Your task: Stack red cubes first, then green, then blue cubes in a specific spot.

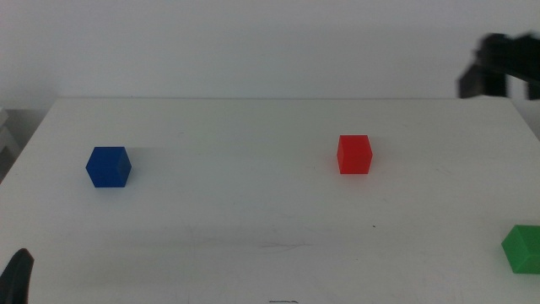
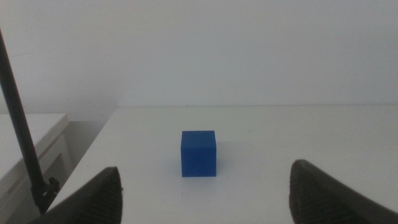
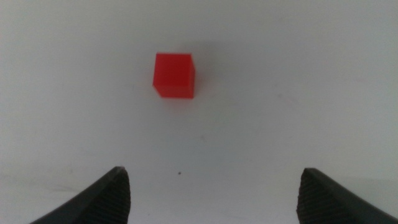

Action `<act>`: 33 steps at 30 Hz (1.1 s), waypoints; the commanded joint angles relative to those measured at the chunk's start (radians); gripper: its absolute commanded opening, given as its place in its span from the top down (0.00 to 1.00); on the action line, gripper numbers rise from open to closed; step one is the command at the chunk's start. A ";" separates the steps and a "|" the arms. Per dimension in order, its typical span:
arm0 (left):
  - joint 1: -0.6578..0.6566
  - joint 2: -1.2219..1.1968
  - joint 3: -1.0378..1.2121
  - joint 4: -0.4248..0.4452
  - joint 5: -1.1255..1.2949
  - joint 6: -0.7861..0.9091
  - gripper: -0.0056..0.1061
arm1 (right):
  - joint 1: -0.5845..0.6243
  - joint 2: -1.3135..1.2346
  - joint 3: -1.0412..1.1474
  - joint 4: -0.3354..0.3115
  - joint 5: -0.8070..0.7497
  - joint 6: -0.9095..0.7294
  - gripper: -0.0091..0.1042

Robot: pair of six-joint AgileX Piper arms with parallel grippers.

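Red cube (image 1: 354, 154) — small, plain, matte, bright red — sits alone on the bare white tabletop (image 1: 253, 211), right of centre in the middle view, at about two o'clock from the table's middle. It goes down first, so it is the one I should fetch now. My right gripper (image 3: 211, 193) hangs above the table with its jaws spread wide and nothing between them; in my right wrist view the cube lies ahead and a little off to one side of the gap, well apart from both jaws. In the middle view that arm (image 1: 498, 67) shows only as a dark shape at the far right edge.

To do this well, I judge I must first shift sideways until the cube sits dead centre between my jaws, turn my wrist so the pads meet two flat faces squarely rather than corners, then descend straight and close low on the cube — a skewed pinch would twist it.

The small matte green cube (image 1: 525, 248) waits at the right edge, around four o'clock; the deep blue matte cube (image 1: 108, 166) stands far left, around nine o'clock, well apart from the others. My left gripper (image 2: 205, 193) waits by the near-left corner, jaws also spread and empty, facing the blue cube.
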 commanded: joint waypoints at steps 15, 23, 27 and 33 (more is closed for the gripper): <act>0.000 -0.019 -0.006 -0.008 -0.077 -0.014 0.15 | 0.044 0.497 -0.547 -0.038 0.135 0.023 0.19; 0.000 -0.019 -0.006 -0.008 -0.077 -0.014 0.15 | 0.044 0.715 -0.733 -0.028 0.159 0.027 0.19; 0.000 -0.019 -0.006 -0.008 -0.077 -0.014 0.15 | 0.044 0.802 -0.799 -0.020 0.162 0.027 0.19; 0.000 -0.019 -0.006 -0.008 -0.077 -0.014 0.15 | 0.044 0.880 -0.821 -0.020 0.164 0.027 0.20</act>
